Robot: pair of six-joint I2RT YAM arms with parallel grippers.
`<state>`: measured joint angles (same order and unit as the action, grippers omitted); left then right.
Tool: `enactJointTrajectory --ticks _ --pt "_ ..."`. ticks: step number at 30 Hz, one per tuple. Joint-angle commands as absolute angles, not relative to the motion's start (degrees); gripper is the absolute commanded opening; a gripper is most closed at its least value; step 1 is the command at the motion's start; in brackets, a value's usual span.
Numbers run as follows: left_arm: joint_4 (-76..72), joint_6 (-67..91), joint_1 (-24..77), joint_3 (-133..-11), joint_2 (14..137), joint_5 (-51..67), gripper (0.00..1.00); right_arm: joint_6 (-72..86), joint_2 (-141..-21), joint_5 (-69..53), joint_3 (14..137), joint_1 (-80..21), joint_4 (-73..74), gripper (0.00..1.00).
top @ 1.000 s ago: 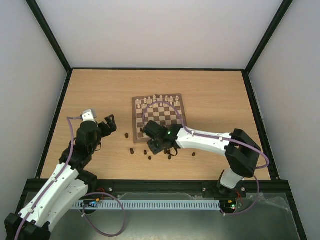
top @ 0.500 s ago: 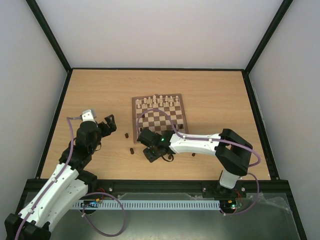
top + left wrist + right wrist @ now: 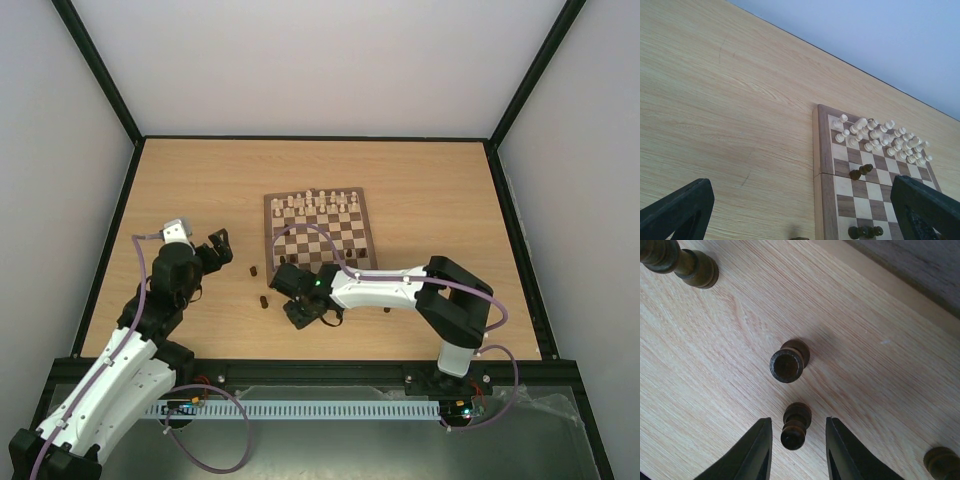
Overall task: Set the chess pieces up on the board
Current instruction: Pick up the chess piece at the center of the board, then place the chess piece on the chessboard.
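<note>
Straddling dark piece [image 3: 796,424], R gripper [image 3: 798,439] spread.

Pale cream pieces [image 3: 320,203] and a light wooden tabletop [image 3: 430,180]
The cream pieces stand in two close rows toward the tabletop's far half; white walls [image 3: 320,60] and black frame bars [image 3: 101,72] enclose the tabletop on three sides.

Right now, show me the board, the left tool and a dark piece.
board [image 3: 821,150]: left wrist view, its wooden border.
left tool [image 3: 221,246]: top view, between its fingertips.
dark piece [image 3: 786,366]: right wrist view, its round end.
</note>
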<state>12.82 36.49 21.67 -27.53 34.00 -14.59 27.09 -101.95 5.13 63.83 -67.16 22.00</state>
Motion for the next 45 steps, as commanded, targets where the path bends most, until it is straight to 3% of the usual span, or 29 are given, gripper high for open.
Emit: enactJointTrajectory --ticks 1,10,16,22,29,45 --pt "13.36 36.57 21.36 -27.31 33.49 -15.03 1.0 27.6 -103.46 5.23 65.21 -67.71 23.06 0.28" --pt "13.44 36.53 21.38 -27.27 33.09 -14.77 1.0 27.92 -102.94 7.22 65.4 -67.73 23.43 0.12" --pt "13.11 36.56 21.36 -27.16 33.53 -14.24 0.99 28.17 -97.86 13.48 67.62 -66.44 28.06 0.12" --pt "12.85 36.72 21.36 -27.06 33.5 -14.0 1.0 25.42 -94.75 14.21 71.19 -57.76 31.06 0.12" --pt "12.72 36.52 21.36 -27.01 33.82 -13.93 1.0 22.12 -100.3 11.87 79.21 -51.6 32.37 0.12" --pt "12.48 36.49 21.36 -27.12 34.07 -13.71 0.99 20.48 -113.66 11.17 88.42 -51.04 34.33 0.12"
